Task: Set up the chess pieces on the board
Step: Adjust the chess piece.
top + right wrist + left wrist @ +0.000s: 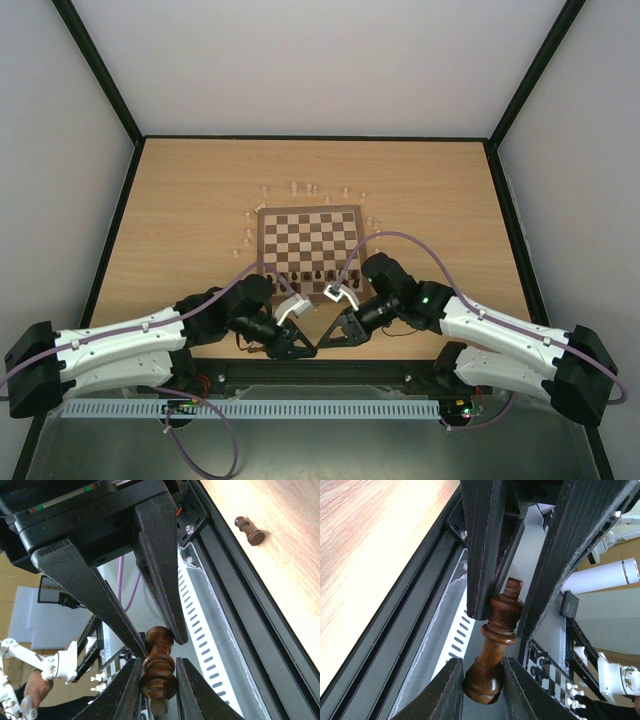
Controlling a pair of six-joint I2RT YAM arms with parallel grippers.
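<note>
1. Top view: board [308, 235] sits mid-table [180, 220], at frame centre. Dark pieces [315, 273] line its near row. Pale pieces [300, 188] are scattered on the wood off its far, left and right edges.
2. Top view: left gripper [303, 348] and right gripper [328, 342] meet tip to tip below the board, bottom centre, at the table's near edge. Can't tell the grip from here, or what sits between them.
3. Left wrist: right gripper [505, 615] comes in from the top, narrow, pinched on the head of a dark king [495, 645], just under the cross.
4. Left wrist: left gripper [482, 665] comes up from the bottom edge, fingers pressed on both sides of the king's base. King is in the air, off the board, with the black rail [410, 630] behind it.
5. Right wrist: left gripper [160, 641] comes in from the top, narrow, clamped on one end of the king [159, 680]. Right gripper [158, 662] comes up from the bottom and grips the bulge lower down. Both hold the same piece.
6. Right wrist: one loose dark piece [249, 530] on the wood, upper right. Lying on its side.
</note>
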